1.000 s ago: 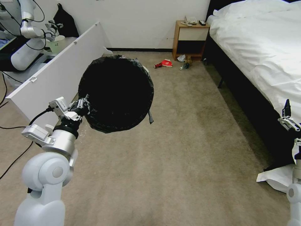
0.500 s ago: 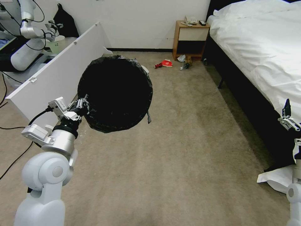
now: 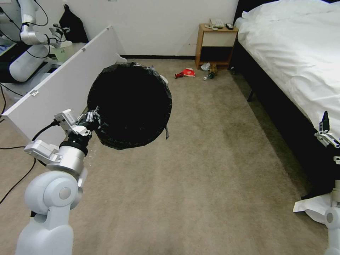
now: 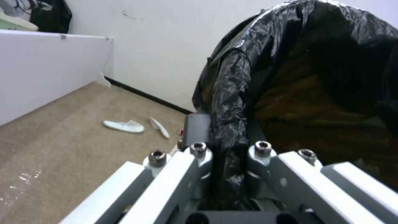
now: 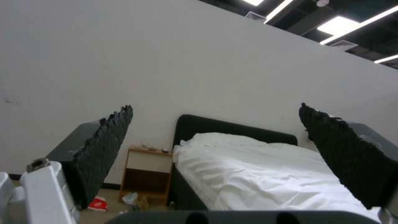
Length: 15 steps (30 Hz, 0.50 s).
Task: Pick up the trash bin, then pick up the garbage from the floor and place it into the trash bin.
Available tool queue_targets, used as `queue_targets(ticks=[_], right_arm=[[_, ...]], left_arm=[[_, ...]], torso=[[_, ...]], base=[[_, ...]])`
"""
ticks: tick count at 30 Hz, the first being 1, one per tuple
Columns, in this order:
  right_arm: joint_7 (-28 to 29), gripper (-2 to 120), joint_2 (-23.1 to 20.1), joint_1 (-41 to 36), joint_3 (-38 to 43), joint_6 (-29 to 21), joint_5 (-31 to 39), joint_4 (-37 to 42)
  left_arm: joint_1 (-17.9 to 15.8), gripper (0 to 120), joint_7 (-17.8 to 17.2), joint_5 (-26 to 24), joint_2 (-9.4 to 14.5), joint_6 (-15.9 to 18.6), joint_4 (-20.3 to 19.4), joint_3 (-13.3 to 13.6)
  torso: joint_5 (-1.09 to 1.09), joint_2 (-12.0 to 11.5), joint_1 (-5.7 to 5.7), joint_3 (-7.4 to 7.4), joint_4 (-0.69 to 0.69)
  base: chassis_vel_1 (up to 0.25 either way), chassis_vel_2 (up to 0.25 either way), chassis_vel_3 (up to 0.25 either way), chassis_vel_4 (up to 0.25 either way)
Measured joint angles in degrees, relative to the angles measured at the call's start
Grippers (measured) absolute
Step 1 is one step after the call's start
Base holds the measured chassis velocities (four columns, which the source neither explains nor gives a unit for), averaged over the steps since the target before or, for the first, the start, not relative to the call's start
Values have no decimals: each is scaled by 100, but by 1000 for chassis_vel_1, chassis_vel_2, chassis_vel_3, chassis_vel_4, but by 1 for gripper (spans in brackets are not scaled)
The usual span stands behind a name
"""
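Since a second ago the whole head view has slid a little: the white board at the left edge sits lower and farther left, the litter by the nightstand a touch lower, while my bin and arms keep their places in the frame, so it is my camera that moved.

The floor (image 3: 212,170), beige carpet, takes up the middle and lower frame. The bed (image 3: 294,53) with white sheets runs down the right side. The white board (image 3: 67,85) leans along the upper left.

The trash bin (image 3: 130,105), lined with a black bag, hangs left of centre, raised off the carpet, its dark mouth facing the head camera. My left gripper (image 3: 92,119) is clamped tight on its rim at the lower left; the left wrist view shows the bag (image 4: 232,102) pinched between my fingers.

My right gripper (image 3: 327,132) waits at the right edge, spread wide and holding nothing.

Garbage lies at the top centre by the nightstand (image 3: 215,44): a red can and cup (image 3: 185,73), a tissue (image 3: 205,66), a bottle (image 3: 209,75). Two white slippers (image 4: 124,126) lie near the wall.
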Motion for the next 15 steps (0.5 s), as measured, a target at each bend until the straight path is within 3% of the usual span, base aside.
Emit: queue_targets(ticks=[15], right_arm=[[-23,100,4,11,8,0,37,9]], left_arm=[[-2,4,19,20,18,-7,3,-16]], torso=[[0,0,0,0,0]], base=[[-64,64,76,-63]])
